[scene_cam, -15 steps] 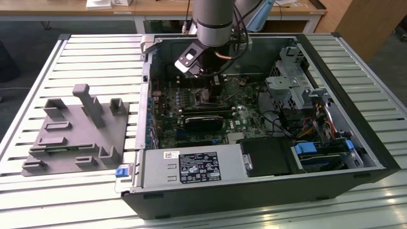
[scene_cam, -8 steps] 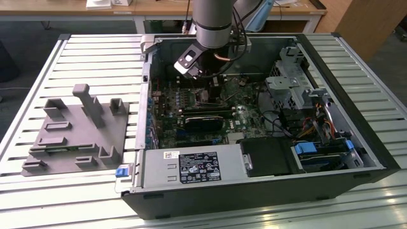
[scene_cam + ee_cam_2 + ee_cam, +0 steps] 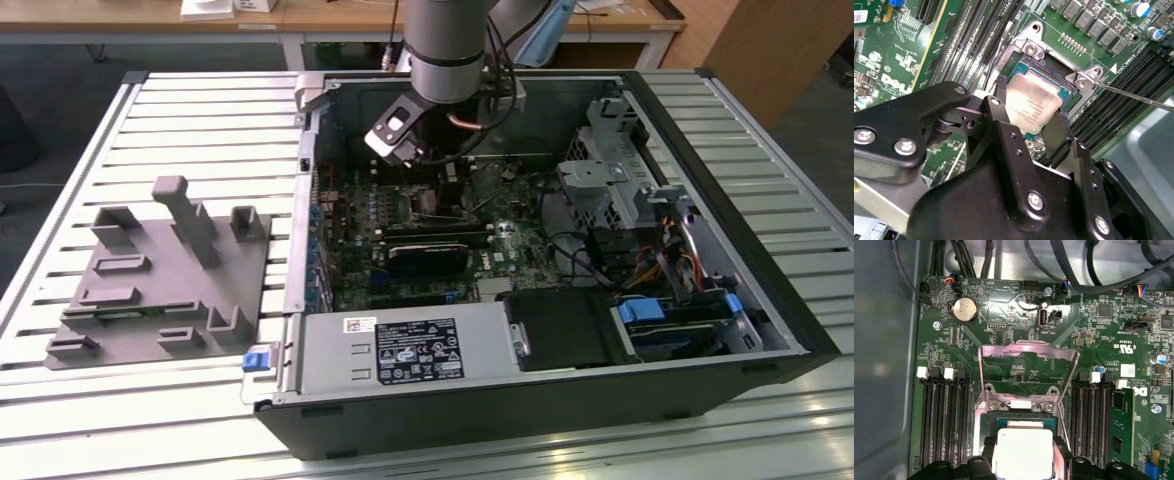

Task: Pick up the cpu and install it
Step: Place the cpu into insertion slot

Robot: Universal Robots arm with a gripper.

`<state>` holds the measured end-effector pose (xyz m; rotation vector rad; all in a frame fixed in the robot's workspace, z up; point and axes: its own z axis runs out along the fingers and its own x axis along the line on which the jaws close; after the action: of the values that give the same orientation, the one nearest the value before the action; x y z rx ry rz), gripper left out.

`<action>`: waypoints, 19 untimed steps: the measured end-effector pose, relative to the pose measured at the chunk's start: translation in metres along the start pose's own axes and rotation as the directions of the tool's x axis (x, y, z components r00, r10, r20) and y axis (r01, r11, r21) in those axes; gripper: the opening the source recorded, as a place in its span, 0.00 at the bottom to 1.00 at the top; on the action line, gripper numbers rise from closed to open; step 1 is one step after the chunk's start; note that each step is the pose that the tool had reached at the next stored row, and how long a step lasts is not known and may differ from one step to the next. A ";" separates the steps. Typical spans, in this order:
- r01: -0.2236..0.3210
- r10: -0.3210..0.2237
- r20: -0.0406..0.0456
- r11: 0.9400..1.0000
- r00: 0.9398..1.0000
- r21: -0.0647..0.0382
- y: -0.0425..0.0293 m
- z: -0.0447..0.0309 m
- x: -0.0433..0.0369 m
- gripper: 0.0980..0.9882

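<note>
The cpu (image 3: 1031, 107), a flat square chip with a silvery top, sits between my two black fingers (image 3: 1002, 102). My gripper (image 3: 1030, 114) is shut on its two opposite edges. The chip is directly over the dark motherboard socket (image 3: 1051, 67), inside the metal frame (image 3: 1031, 48). I cannot tell whether it rests in the socket or hovers just above it. In the first wrist view the cpu (image 3: 1021, 450) lies just below the raised load plate (image 3: 1026, 352). In the exterior view the arm (image 3: 447, 60) reaches down into the open computer case (image 3: 534, 400).
Memory slots (image 3: 944, 420) flank the socket on both sides, and a thin metal lever (image 3: 1134, 96) sticks out beside the frame. Cables (image 3: 1079, 285) run along the board's edge. A grey plastic fixture (image 3: 160, 280) with upright posts stands on the slatted table at the exterior view's left.
</note>
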<state>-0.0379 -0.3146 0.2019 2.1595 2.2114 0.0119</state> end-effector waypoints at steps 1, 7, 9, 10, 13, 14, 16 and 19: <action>0.000 0.000 0.000 1.000 1.000 0.000 0.0000 0.0005 0.0002 0.49; 0.000 0.000 0.000 1.000 1.000 0.000 -0.0001 0.0022 0.0003 0.49; 0.000 0.000 0.000 1.000 1.000 0.000 -0.0001 0.0026 0.0004 0.49; 0.000 0.000 0.000 1.000 1.000 0.000 -0.0001 0.0028 0.0004 0.49; 0.000 0.000 0.000 1.000 1.000 0.000 -0.0002 0.0039 0.0004 0.49; 0.000 0.000 0.000 1.000 1.000 0.000 -0.0002 0.0043 0.0004 0.49; 0.000 0.000 0.000 1.000 1.000 0.000 -0.0002 0.0051 0.0005 0.49; 0.000 0.000 0.000 1.000 1.000 0.000 -0.0002 0.0062 0.0006 0.49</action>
<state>-0.0379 -0.3143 0.1957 2.1595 2.2115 0.0121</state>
